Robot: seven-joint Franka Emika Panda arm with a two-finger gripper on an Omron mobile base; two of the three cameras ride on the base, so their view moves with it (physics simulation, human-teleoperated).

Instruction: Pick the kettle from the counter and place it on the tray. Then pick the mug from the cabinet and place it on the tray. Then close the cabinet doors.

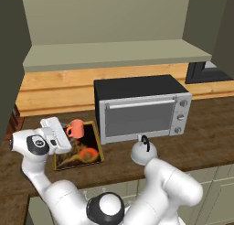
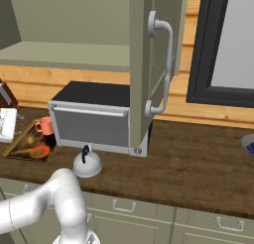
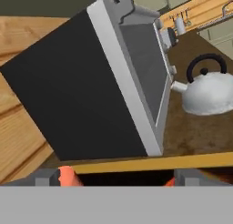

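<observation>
The gripper [image 1: 68, 132] is hanging with its fingers spread wide to the left of the mug [image 1: 76, 128], which is sitting on the tray [image 1: 97, 141] at the counter's [image 1: 205, 137] left end; the fingertips are short of the mug. The kettle [image 1: 144, 152] is standing off the tray, on the counter in front of the microwave [image 1: 141, 107]. Beyond, the cabinet door [image 2: 141, 64] is standing open above the counter.
</observation>
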